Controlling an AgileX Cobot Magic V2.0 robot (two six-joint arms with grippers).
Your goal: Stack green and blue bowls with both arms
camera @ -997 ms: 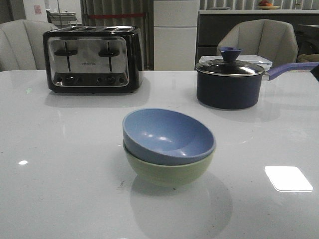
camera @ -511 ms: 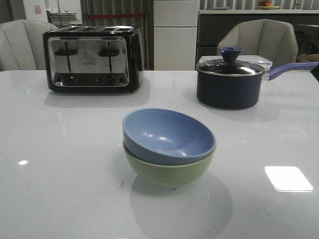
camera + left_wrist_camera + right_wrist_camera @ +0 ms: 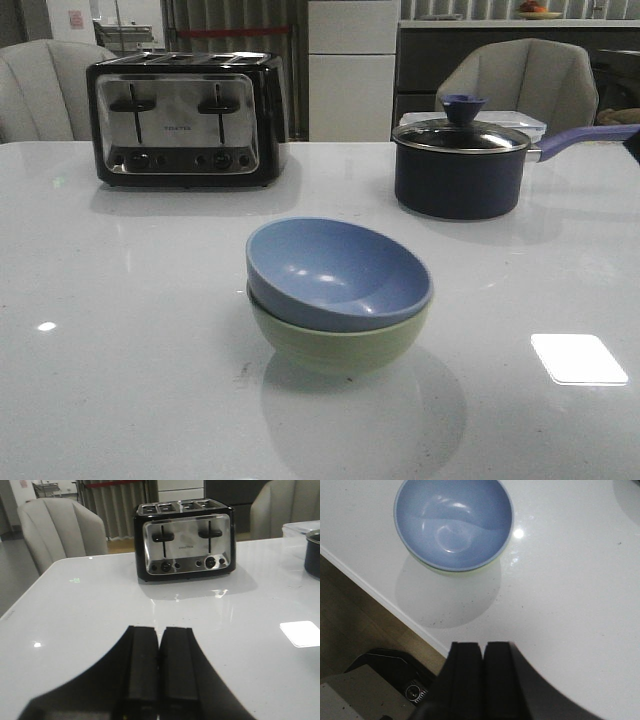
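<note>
The dusty blue bowl sits nested in the pale green bowl at the middle of the white table, slightly tilted. Only a small bit of an arm shows in the front view, at the right edge. My left gripper is shut and empty, low over the table and facing the toaster; the bowls are out of its view. My right gripper is shut and empty too, held above the table's edge. In the right wrist view the blue bowl lies well apart from the fingers, with only a sliver of the green bowl showing under it.
A black and chrome toaster stands at the back left. A navy lidded saucepan stands at the back right, its handle pointing right. Grey chairs stand behind the table. The table edge and floor show in the right wrist view.
</note>
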